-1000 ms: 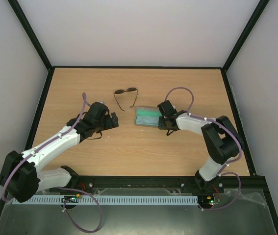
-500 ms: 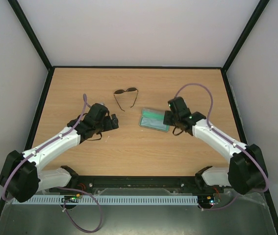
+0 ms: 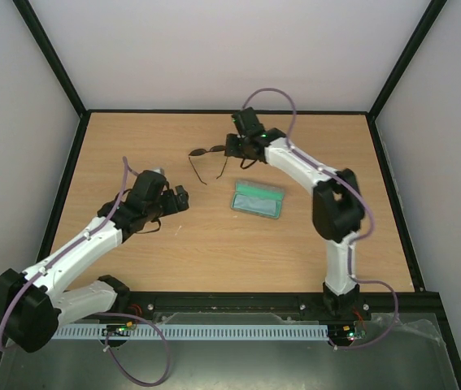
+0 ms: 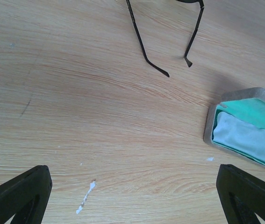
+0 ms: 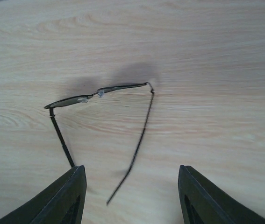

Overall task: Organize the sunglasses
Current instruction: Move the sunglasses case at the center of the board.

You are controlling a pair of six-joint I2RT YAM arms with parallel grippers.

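The right hand [image 5: 131, 170] is hovering spread wide, the sunglasses [image 5: 99, 91] lying unfolded on the surface [image 5: 216, 70] just ahead, temple tips reaching into its gap. The left hand [image 4: 132, 168] is gaping wide too, the sunglasses lying farther ahead of it.

Sunglasses [image 4: 139, 37], 2 lenses mostly past left wrist view's top edge.

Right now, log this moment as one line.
right gripper open, hovering at sunglasses | left gripper open above table | sunglasses unfolded, ungrasped | case open, cloth inside
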